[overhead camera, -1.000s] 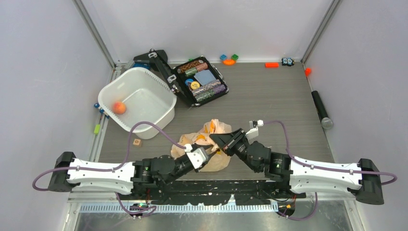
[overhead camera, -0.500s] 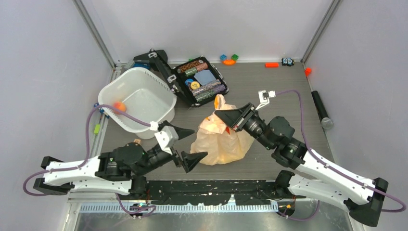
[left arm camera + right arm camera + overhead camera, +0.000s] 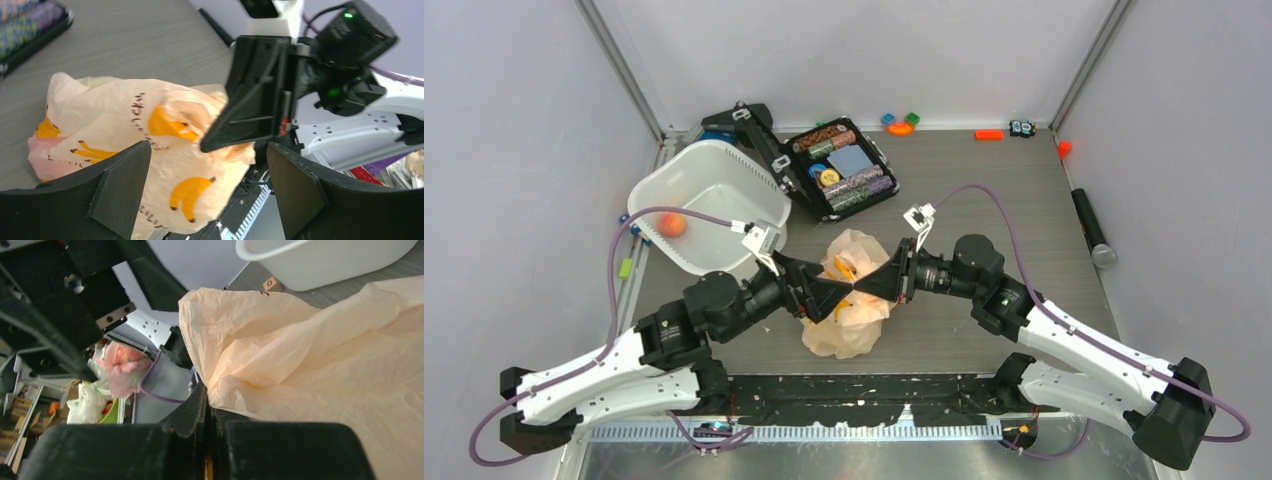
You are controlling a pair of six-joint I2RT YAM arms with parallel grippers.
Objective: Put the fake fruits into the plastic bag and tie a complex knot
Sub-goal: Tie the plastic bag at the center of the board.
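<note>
The grey wood-grain surface (image 3: 1004, 210) fills the top view. The left arm (image 3: 624, 365) and the right arm (image 3: 1074, 340) reach in from 6 o'clock, and their tips meet just short of the centre.

The white tub (image 3: 724, 185) stands at 10 o'clock. Just beside it, toward 12 o'clock, an open black chip case (image 3: 842, 168) shows rows of coloured chips.

The plastic bag (image 3: 849, 320) sits between the two arms, a little toward 6 o'clock from the centre. It is pale peach and crinkled, printed with yellow bananas. Its body hangs over the surface and its top is drawn up into a peak. What is inside it cannot be made out.

The right claw (image 3: 210, 405) comes in from 3 o'clock. Its fingers are pressed together on a fold of the bag's film at that peak. The left claw (image 3: 208, 150) comes in from 8 o'clock with its fingers spread wide apart. They straddle the top of the bag and the tip of the right claw and grip nothing.

A black cylinder (image 3: 1092, 228) lies past the surface's 3 o'clock edge. An orange fruit (image 3: 671, 224) rests inside the tub, against its 9 o'clock wall. A few toy blocks (image 3: 900, 122) sit at the 12 o'clock edge. A small tan cube (image 3: 270, 283) lies just beside the tub's near wall.
</note>
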